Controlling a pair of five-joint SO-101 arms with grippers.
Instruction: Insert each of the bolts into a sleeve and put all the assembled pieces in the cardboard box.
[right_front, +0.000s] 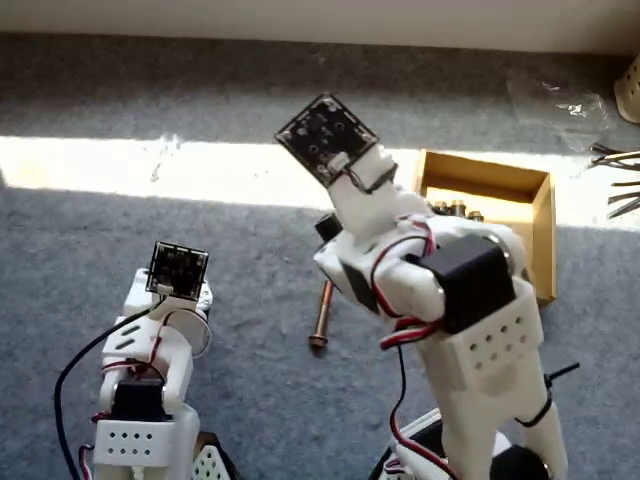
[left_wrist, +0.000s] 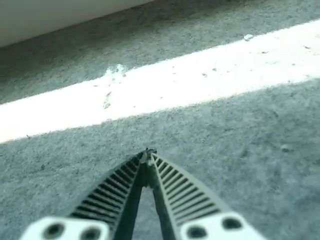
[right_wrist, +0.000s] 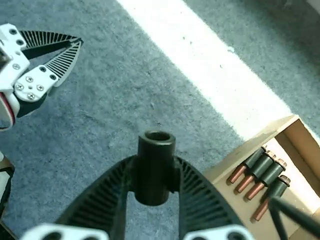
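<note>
R claw (right_wrist: 155, 172) clenched on upright sleeve (right_wrist: 156, 150). L claw (left_wrist: 148, 156) pinched closed, empty. Loose bolt (right_front: 322, 313) lies on carpet (right_front: 250, 400), approx 8 o'clock from box (right_front: 487, 175), which holds done pcs (right_wrist: 260, 165). Step: insertion, prob the last. Next: L must grab bolt and align w/ sleeve bore.

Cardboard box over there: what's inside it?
Four assembled pieces, dark sleeves with copper-coloured bolts, lie side by side near one wall of the cardboard box. In the high view the right arm covers part of its floor, so more could be hidden.
</note>
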